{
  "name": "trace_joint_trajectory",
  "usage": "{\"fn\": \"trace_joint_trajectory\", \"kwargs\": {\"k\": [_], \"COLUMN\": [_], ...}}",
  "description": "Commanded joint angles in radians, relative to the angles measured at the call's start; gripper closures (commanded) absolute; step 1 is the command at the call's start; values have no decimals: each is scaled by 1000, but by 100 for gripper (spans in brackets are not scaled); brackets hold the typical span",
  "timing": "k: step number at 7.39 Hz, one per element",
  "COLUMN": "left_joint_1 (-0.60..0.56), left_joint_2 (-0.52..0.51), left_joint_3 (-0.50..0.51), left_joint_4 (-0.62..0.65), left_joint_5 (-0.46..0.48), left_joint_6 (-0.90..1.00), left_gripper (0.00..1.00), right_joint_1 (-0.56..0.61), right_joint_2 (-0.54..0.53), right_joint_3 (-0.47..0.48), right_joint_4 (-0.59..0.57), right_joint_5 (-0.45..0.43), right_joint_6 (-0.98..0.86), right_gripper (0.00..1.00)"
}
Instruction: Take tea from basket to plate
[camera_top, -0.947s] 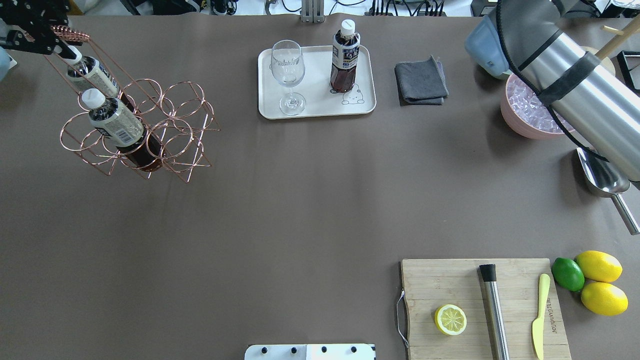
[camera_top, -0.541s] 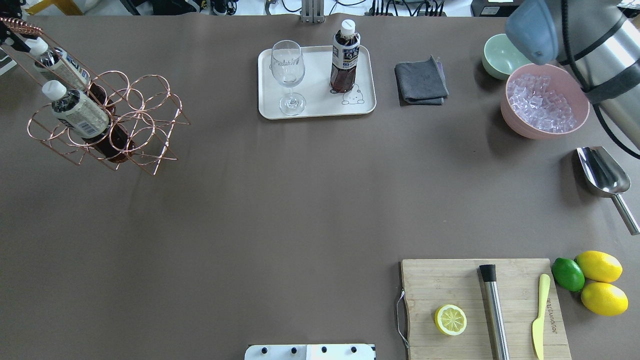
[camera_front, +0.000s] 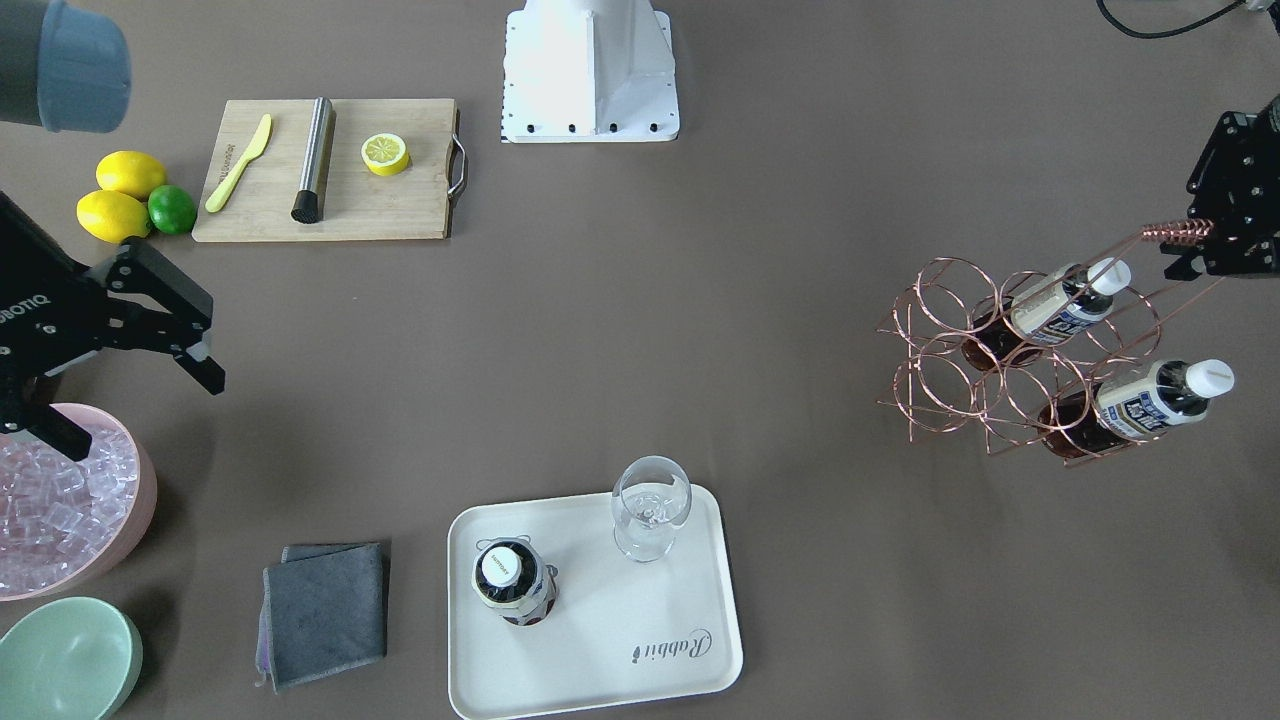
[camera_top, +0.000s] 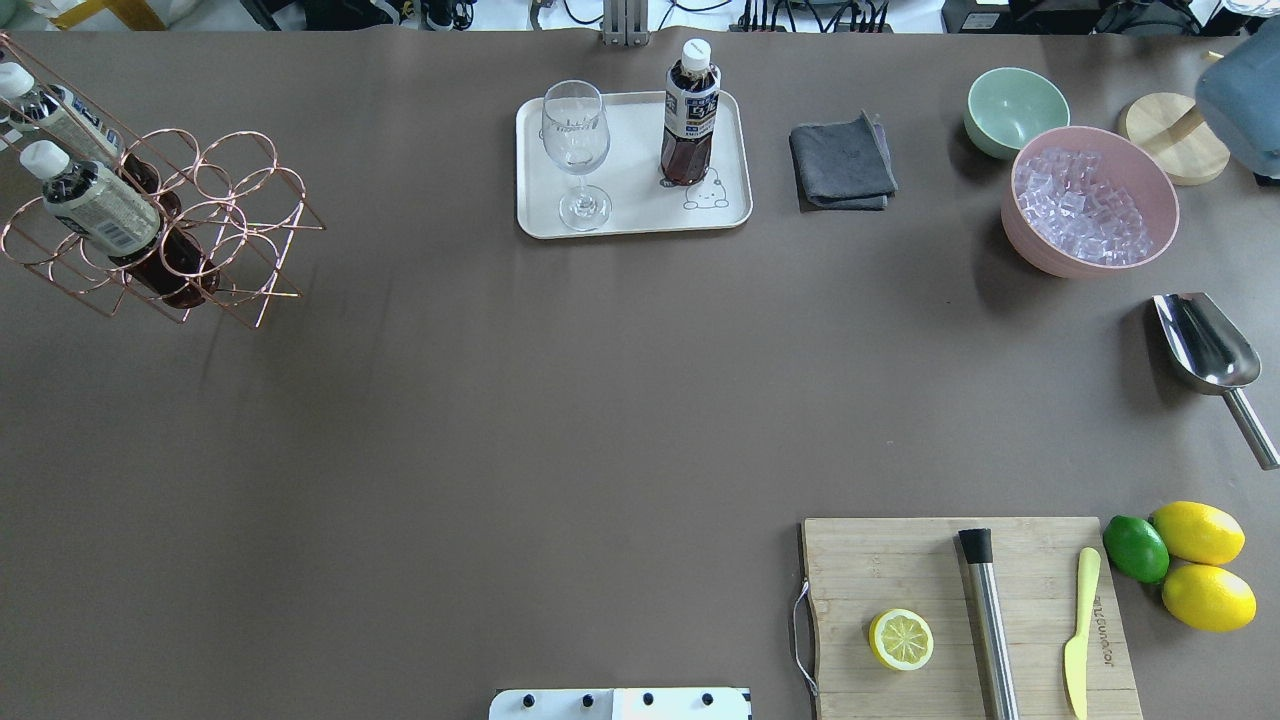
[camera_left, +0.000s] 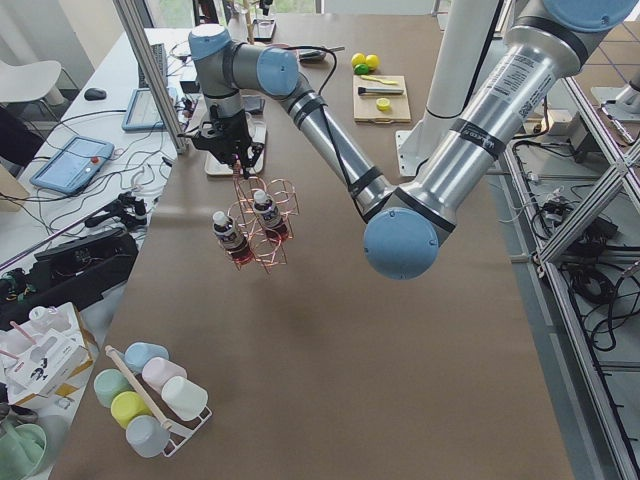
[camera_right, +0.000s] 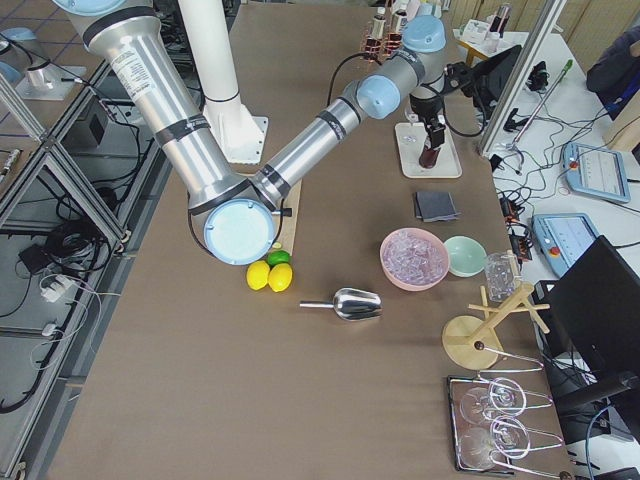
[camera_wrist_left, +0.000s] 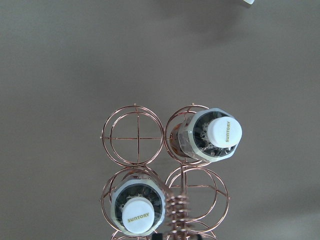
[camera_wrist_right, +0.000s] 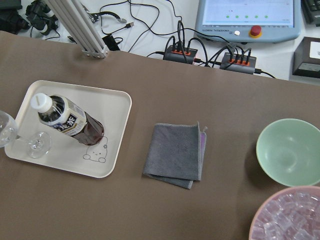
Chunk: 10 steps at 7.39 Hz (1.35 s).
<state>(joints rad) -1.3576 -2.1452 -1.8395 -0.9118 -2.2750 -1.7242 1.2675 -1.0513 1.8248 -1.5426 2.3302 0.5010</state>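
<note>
One tea bottle stands on the plate beside the wine glass, task apparently done, while the left tool pinches the copper wire basket by its handle and the right tool hangs spread.

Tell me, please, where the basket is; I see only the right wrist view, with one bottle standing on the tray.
Observer: The wire basket hangs from the left gripper, which is shut on its coiled handle, far over on the robot's left.
Operator: How many bottles does it hold?
Observer: Two tea bottles, in separate rings; the other rings are empty.
Operator: Is my right gripper holding anything?
Observer: No, the right gripper is open and empty, by the ice bowl.
</note>
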Motion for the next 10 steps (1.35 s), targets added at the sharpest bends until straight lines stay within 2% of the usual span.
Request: {"fn": "trace_joint_trajectory", "kwargs": {"k": [1, 2, 4, 7, 10], "left_joint_1": [-44, -55, -69, -78, -80], "left_joint_2": [5, 5, 8, 8, 11], "left_joint_3": [77, 101, 184, 279, 362], "left_joint_4": [-73, -108, -223, -350, -424], "left_joint_5": [53, 96, 104, 149, 167], "left_joint_6": [11, 12, 21, 28, 26], "left_gripper": [100, 100, 100, 100, 100], "right_joint_1": [62, 90, 167, 268, 306], "right_joint_2": [-109, -187, -304, -447, -538], "right_joint_3": [48, 63, 61, 36, 10], "right_joint_4": [-111, -116, -117, -116, -114], "right_joint_5": [0, -2, -3, 1, 5], "right_joint_6": [-9, -56, -212, -434, -588], "right_gripper": [1, 1, 1, 1, 1]}}
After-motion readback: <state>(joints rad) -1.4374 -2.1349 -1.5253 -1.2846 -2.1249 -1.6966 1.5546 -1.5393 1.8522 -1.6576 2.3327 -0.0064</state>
